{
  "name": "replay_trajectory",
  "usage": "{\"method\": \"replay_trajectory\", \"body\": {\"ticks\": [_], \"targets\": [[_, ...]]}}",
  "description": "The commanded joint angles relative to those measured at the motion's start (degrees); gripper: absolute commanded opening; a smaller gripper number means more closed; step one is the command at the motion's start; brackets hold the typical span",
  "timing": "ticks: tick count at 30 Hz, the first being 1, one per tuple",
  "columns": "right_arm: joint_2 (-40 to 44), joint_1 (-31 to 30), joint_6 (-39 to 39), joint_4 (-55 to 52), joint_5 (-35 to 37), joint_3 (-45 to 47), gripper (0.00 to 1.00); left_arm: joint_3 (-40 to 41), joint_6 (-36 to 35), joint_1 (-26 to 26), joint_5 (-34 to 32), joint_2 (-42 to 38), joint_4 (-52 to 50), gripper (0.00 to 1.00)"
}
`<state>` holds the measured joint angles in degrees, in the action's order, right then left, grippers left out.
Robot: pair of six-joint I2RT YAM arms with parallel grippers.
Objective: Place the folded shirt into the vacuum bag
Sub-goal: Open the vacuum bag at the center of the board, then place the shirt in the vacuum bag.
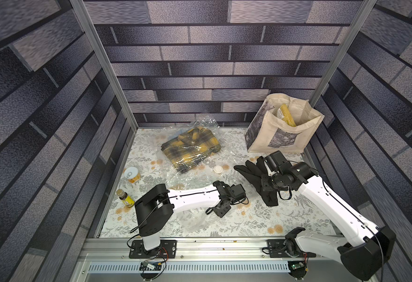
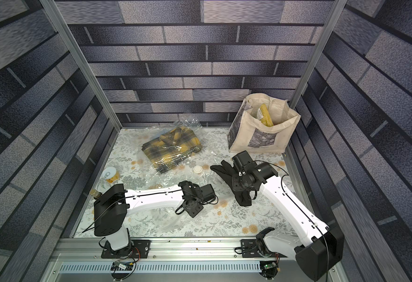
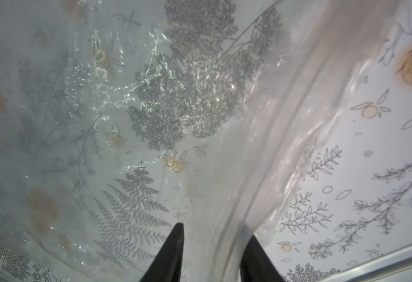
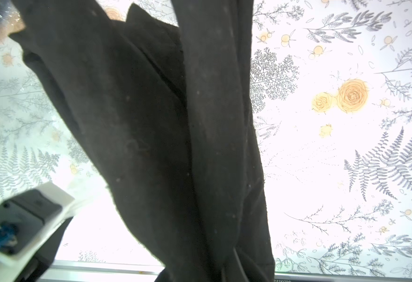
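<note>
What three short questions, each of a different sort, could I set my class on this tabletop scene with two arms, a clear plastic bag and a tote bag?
1. True or false: the right gripper is shut on a black garment.
2. What sticks up inside the tote bag? A) a yellow packet B) a red apple C) a mug
3. Fill in: in the left wrist view, the crinkly clear plastic running between the left gripper fingers belongs to the ______.

Key: 1 true; 2 A; 3 vacuum bag.
</note>
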<state>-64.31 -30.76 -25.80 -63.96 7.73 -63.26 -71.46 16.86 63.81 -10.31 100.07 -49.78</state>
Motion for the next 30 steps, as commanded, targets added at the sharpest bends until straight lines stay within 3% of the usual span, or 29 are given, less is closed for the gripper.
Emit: {"method": "replay_trajectory", "body": {"ticks": [1, 8, 12, 15, 20, 25, 30], "targets": [[2.82, -2.77, -2.02, -3.17, 0.53, 0.86, 0.00, -0.63, 0.21, -2.78, 5.46, -3.79, 2.62, 0.28], [5.50, -8.34, -1.89, -8.15, -1.47, -2.91, 0.00, -6.26, 1.14, -8.36, 9.54, -3.92, 2.25, 0.11], [5.88, -15.34, -3.86, -10.19, -4.46, -5.37, 0.00, -9.91, 2.18, -10.85, 11.08, -4.41, 2.06, 0.01], [6.73, -19.50, -5.11, -9.37, -7.79, -6.98, 0.00, -11.71, 2.92, -11.60, 11.15, -5.03, 1.23, 0.00], [8.26, -21.47, -6.28, -7.54, -10.46, -9.58, 0.00, -12.56, 5.46, -12.11, 8.70, -7.93, 0.35, 0.00], [5.71, -23.22, -7.82, 1.57, -12.24, -2.91, 0.00, -12.37, 8.42, -12.21, 8.33, -11.36, 2.74, 0.00], [0.46, -24.47, -6.95, 4.59, -8.62, 5.63, 0.00, -12.56, 9.28, -13.58, 7.22, -11.74, 3.71, 0.00]]}}
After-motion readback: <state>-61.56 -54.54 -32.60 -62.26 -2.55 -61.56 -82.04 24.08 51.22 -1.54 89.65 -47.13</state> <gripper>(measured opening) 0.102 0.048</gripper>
